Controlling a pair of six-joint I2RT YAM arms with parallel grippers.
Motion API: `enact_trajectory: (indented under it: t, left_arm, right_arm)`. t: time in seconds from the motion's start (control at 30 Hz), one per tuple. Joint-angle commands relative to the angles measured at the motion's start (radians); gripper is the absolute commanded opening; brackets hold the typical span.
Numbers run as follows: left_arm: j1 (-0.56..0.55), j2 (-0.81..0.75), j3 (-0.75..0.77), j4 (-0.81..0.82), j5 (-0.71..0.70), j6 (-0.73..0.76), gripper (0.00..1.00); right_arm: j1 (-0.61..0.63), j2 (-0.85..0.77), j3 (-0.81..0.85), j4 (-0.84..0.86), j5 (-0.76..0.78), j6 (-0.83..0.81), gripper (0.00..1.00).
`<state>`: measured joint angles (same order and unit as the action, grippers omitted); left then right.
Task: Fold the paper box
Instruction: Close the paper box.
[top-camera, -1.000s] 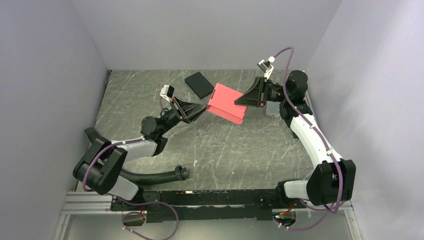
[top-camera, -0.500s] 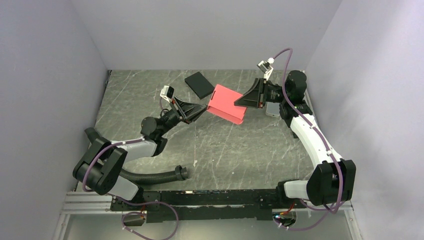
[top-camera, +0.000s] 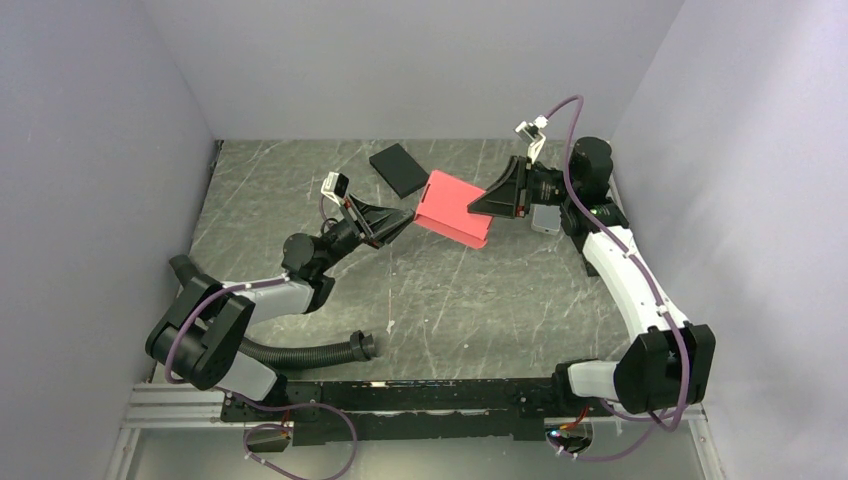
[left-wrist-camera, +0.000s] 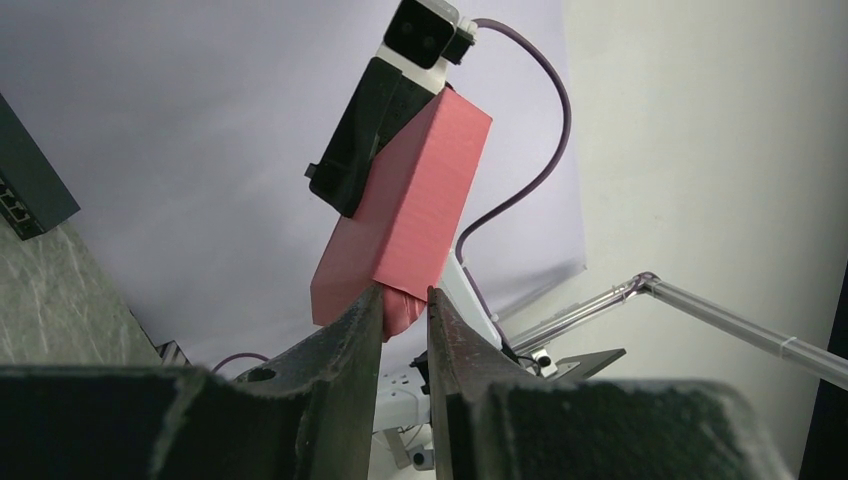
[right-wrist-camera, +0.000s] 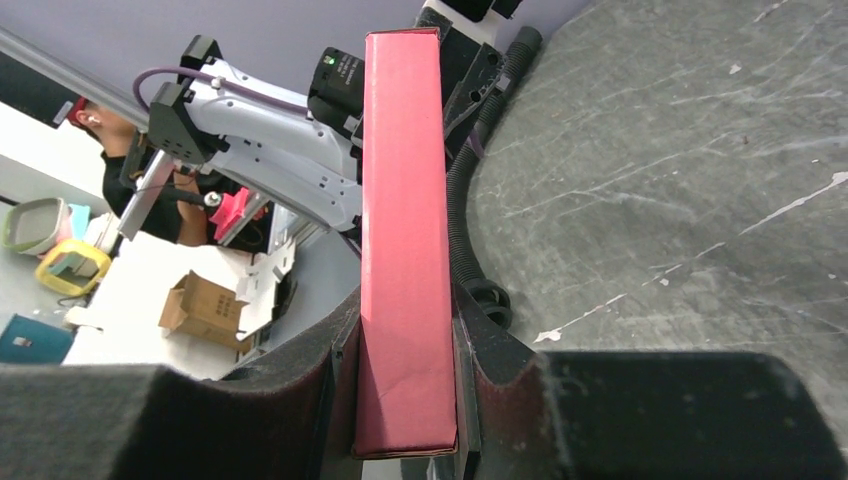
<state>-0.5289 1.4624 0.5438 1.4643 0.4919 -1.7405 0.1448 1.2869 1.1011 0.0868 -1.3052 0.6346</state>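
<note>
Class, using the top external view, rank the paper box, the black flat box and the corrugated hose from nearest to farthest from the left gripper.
1. paper box: pinched by the left gripper, just to its right.
2. black flat box: lying just beyond it, farther back.
3. corrugated hose: at the near edge, lower left.

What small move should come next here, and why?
Probably the left claw should open and let go of the tab it pinches on the paper box while the right claw holds steady. Both claws are shut on it: the right clamps one end, the left grips only a small tab at the other, so that end looks unfinished.
</note>
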Motion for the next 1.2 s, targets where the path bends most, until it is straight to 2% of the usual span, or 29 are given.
enact_trajectory:
  t: [0.0, 0.43, 0.77, 1.17]
  left_arm:
    - [-0.009, -0.029, 0.016, 0.092, -0.016, -0.021, 0.27]
    - [-0.009, -0.022, 0.018, 0.091, -0.027, -0.038, 0.29]
    - [-0.009, -0.009, 0.024, 0.09, -0.02, -0.058, 0.35]
    - [-0.012, 0.029, 0.021, 0.087, -0.006, -0.114, 0.36]
  right_arm:
    - [0.017, -0.027, 0.048, -0.126, 0.052, -0.152, 0.01]
    - [0.059, -0.037, 0.09, -0.308, 0.093, -0.361, 0.0]
    - [0.084, -0.032, 0.116, -0.389, 0.131, -0.46, 0.0]
    - [0.12, -0.025, 0.156, -0.502, 0.247, -0.598, 0.0]
